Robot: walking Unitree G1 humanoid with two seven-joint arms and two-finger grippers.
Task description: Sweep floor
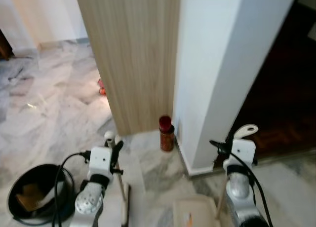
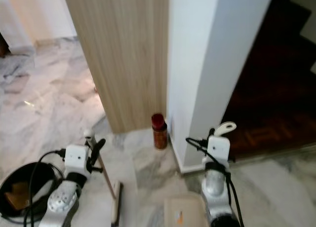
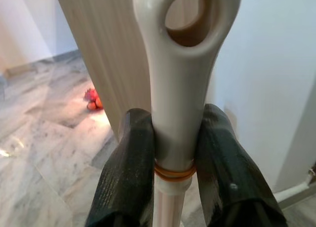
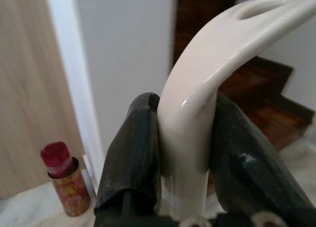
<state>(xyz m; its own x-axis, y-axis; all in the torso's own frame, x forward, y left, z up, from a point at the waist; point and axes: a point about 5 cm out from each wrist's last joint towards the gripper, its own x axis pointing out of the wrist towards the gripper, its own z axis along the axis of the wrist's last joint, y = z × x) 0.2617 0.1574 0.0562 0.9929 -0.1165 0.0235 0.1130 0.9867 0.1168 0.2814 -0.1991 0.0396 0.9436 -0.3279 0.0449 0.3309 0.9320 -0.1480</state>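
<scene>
My left gripper (image 1: pixel 114 149) is shut on the cream top of a broom handle (image 3: pixel 185 64), just below its hanging hole. The wooden stick (image 1: pixel 120 180) runs down to the broom head (image 1: pixel 126 207) on the marble floor. My right gripper (image 4: pixel 183 103) is shut on the curved cream handle (image 4: pixel 222 44) of a dustpan, which rises by the white pillar's corner. The beige dustpan (image 1: pixel 195 212) rests on the floor between my arms. Both handles stand roughly upright.
A wood-grain panel (image 1: pixel 133 54) and a white pillar (image 1: pixel 212 64) stand close ahead. At their foot stands a red tin of incense sticks (image 1: pixel 166 133). A black bin (image 1: pixel 34 195) sits at lower left. Dark wooden stairs (image 1: pixel 286 89) are at right. Small red things (image 1: pixel 101 86) lie behind the panel.
</scene>
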